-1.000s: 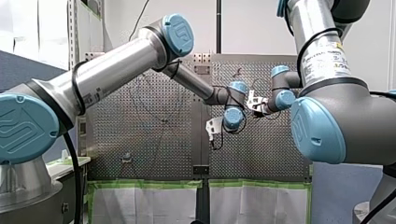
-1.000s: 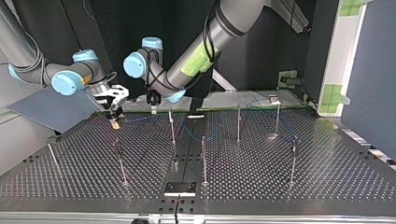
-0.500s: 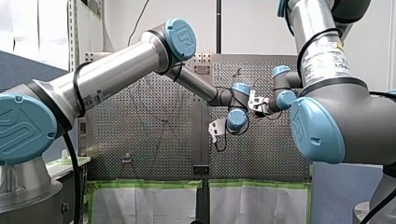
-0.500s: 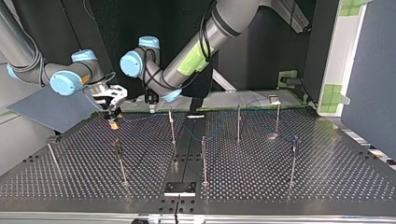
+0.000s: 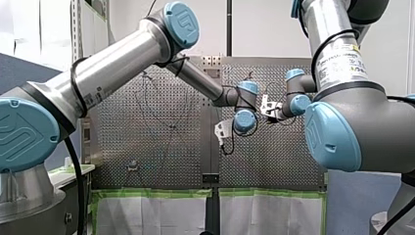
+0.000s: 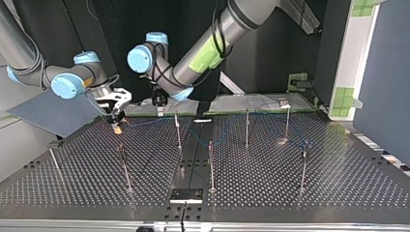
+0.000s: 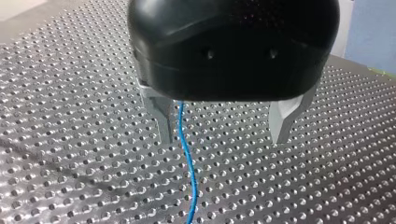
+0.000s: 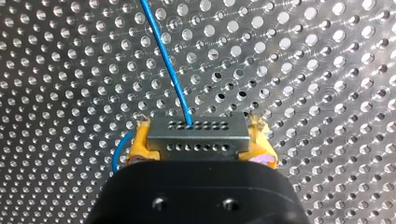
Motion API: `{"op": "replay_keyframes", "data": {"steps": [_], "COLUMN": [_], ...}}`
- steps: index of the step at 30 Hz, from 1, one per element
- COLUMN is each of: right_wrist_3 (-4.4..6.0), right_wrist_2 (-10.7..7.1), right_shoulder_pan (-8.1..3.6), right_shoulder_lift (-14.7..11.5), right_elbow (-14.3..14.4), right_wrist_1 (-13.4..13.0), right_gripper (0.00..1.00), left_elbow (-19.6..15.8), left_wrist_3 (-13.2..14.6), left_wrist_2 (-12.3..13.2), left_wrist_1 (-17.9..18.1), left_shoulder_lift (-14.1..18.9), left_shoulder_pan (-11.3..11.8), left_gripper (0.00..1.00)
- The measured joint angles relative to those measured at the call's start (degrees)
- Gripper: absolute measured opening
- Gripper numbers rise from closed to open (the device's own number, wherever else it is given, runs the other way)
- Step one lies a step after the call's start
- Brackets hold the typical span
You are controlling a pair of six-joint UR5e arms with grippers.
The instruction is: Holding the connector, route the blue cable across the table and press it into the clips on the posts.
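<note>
In the right wrist view my right gripper (image 8: 199,145) is shut on a grey metal connector (image 8: 198,131), its yellow pads (image 8: 138,142) pressing the two ends. The blue cable (image 8: 166,60) leaves the connector and runs off over the perforated table. My left gripper (image 7: 223,135) hangs just above the plate, its metal fingers (image 7: 161,119) wide apart and open. The blue cable (image 7: 187,158) passes between them close to one finger, untouched. At the top view's far left, my right gripper (image 6: 116,120) is low over the table, and my left gripper (image 6: 159,112) is beside a thin post (image 6: 178,130).
Several thin metal posts stand on the table, among them post (image 6: 211,164), post (image 6: 247,128) and post (image 6: 303,169). A black block (image 6: 186,195) sits at the near edge in the top view. Green-taped sheets (image 6: 261,102) lie along the far edge.
My left arm's elbow has lifted and its wrist has shifted a little above the table's far edge. My right gripper and the connector have stayed in place.
</note>
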Motion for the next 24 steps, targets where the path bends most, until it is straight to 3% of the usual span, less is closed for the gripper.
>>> {"op": "replay_keyframes", "data": {"steps": [5,11,24], "right_wrist_3": [-0.05,-0.09,0.08], "right_wrist_2": [-0.04,-0.07,-1.02], "right_shoulder_pan": [0.02,0.01,0.01], "right_shoulder_lift": [0.0,0.0,0.0], "right_elbow": [0.0,0.0,0.0], "right_wrist_1": [0.0,0.0,0.0], "right_gripper": [0.0,0.0,0.0], "left_elbow": [-0.6,1.2,8.4], "left_wrist_3": [1.7,2.2,1.4], "left_wrist_2": [1.2,3.4,4.8], "left_wrist_1": [2.2,3.9,-1.8], "left_shoulder_lift": [0.2,0.1,-5.1], "left_shoulder_pan": [0.5,1.4,2.3], "left_gripper": [1.0,1.0,1.0]}}
